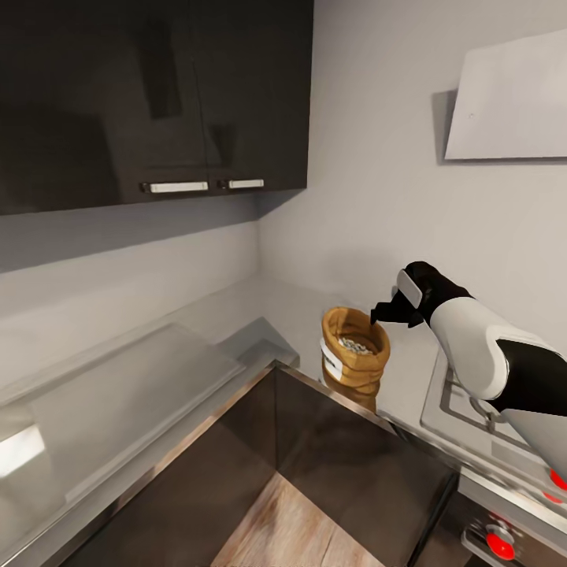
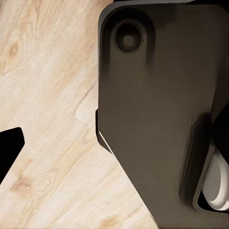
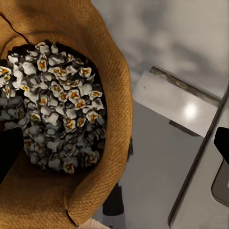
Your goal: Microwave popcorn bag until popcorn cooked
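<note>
The popcorn bag [image 1: 355,352] is standing upright on the grey steel countertop [image 1: 142,394], close to the inner corner where the two counter runs meet and just left of the gas hob [image 1: 465,409]. Its rolled rim is open, and the popcorn [image 1: 356,345] is sitting in a pale heap inside, plainly seen from the right wrist view [image 3: 57,109].

The right gripper [image 1: 383,313] is hovering at the far right side of the bag's rim, coming in from the right above the hob. In the right wrist view its jaws are standing apart, one dark fingertip [image 3: 9,157] over the bag's mouth and the other out over the bare counter, so one side of the bag wall lies between them but nothing is being gripped yet.

The risks, as I judge them:
- The jaws are bracketing only one soft side of the sack. Closing there may fold the cloth instead of giving a firm hold, and the bag may hang tilted and spill kernels.
- A push from the fingertip inside the mouth may tip the bag toward the counter's near edge.

The left wrist view is showing wooden floor [image 2: 47,119] and a dark part of the robot's body [image 2: 157,124]; I cannot tell how the left jaws are standing.
</note>
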Robot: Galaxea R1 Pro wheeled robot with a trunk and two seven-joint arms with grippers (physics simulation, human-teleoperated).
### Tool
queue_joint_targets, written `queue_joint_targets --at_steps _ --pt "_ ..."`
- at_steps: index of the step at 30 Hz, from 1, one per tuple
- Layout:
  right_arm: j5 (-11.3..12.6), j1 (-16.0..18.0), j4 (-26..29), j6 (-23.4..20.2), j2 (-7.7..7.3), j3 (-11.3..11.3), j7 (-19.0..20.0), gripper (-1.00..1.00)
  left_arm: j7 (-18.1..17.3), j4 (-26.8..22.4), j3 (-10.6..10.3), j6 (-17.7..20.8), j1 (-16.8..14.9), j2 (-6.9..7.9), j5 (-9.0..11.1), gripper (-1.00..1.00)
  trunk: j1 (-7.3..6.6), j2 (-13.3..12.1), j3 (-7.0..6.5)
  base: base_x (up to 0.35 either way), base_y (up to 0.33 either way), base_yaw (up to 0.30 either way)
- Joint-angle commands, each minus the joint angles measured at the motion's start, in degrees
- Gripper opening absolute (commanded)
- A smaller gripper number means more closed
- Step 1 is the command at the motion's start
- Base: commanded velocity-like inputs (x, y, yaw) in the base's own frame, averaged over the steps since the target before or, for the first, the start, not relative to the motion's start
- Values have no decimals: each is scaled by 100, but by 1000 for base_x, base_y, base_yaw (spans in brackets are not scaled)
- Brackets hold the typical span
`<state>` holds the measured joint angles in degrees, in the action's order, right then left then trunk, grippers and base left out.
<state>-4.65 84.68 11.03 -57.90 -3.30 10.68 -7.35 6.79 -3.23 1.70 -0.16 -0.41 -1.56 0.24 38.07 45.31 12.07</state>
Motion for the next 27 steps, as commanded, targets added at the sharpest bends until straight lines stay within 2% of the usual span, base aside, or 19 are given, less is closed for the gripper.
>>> queue_joint_targets --at_steps 1,27 --pt "-45 5 5 -20 4 49 -3 100 15 -2 15 -2 -2 -2 3 100 1 7 18 23 -7 0" --pt "-45 5 -110 -20 -13 49 -38 100 15 -2 15 -1 -2 -2 3 100 1 7 258 1 0 0"
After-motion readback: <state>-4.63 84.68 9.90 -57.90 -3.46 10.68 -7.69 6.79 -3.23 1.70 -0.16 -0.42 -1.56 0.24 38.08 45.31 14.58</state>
